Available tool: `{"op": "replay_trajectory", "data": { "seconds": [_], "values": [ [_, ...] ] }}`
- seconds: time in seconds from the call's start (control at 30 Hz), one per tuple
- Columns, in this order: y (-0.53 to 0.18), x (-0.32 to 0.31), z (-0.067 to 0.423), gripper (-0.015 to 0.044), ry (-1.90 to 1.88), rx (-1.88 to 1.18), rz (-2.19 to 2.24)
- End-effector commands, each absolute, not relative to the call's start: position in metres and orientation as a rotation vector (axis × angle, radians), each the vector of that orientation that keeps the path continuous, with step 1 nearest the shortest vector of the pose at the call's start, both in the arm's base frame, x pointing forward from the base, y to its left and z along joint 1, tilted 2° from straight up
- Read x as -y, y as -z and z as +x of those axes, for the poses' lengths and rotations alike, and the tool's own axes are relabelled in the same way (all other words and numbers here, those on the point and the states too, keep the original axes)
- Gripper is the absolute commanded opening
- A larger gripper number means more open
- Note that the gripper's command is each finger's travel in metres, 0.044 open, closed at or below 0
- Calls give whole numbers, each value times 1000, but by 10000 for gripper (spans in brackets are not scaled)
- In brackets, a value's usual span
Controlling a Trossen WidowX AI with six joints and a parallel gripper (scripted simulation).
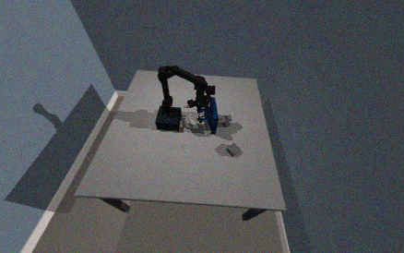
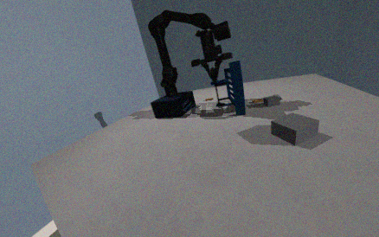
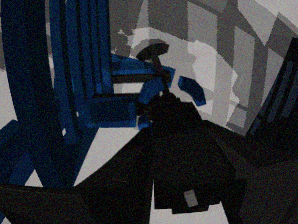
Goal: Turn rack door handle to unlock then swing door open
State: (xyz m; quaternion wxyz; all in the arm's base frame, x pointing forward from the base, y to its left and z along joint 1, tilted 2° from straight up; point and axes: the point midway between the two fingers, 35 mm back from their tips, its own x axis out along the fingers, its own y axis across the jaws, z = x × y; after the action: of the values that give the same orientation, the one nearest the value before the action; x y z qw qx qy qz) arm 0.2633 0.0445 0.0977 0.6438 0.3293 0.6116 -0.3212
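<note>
The blue rack [image 1: 214, 115] [image 2: 237, 88] stands upright on the table [image 1: 162, 171] [image 2: 174, 173]. Its slats show beside a solid upright in the exterior view and at left in the wrist view [image 3: 80, 60]. The dark upright handle [image 2: 217, 94] [image 3: 159, 65] is a thin rod with a round foot, beside blue bracket pieces at the slatted part's edge. My gripper [image 2: 214, 79] [image 3: 176, 131] points down and is shut on the handle's top. The fingers hide much of the grip. How far the handle is turned and how far the door stands open I cannot tell exactly.
A grey box [image 1: 232, 150] [image 2: 295, 128] lies on the near side of the rack. A small grey thing [image 2: 273, 100] lies beyond the rack, beside an orange piece. Another small orange piece [image 2: 208, 99] lies behind the handle. The arm's base [image 1: 168, 119] [image 2: 172, 105] stands left of the rack.
</note>
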Motion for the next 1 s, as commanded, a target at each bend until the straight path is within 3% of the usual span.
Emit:
{"op": "replay_trajectory", "data": {
  "seconds": [0.0, 0.97],
  "values": [
    [-97, -39, 260, 20, 662, -1407, 683],
    [-96, 13, 231, 20, 368, -1484, 362]
  ]
}}
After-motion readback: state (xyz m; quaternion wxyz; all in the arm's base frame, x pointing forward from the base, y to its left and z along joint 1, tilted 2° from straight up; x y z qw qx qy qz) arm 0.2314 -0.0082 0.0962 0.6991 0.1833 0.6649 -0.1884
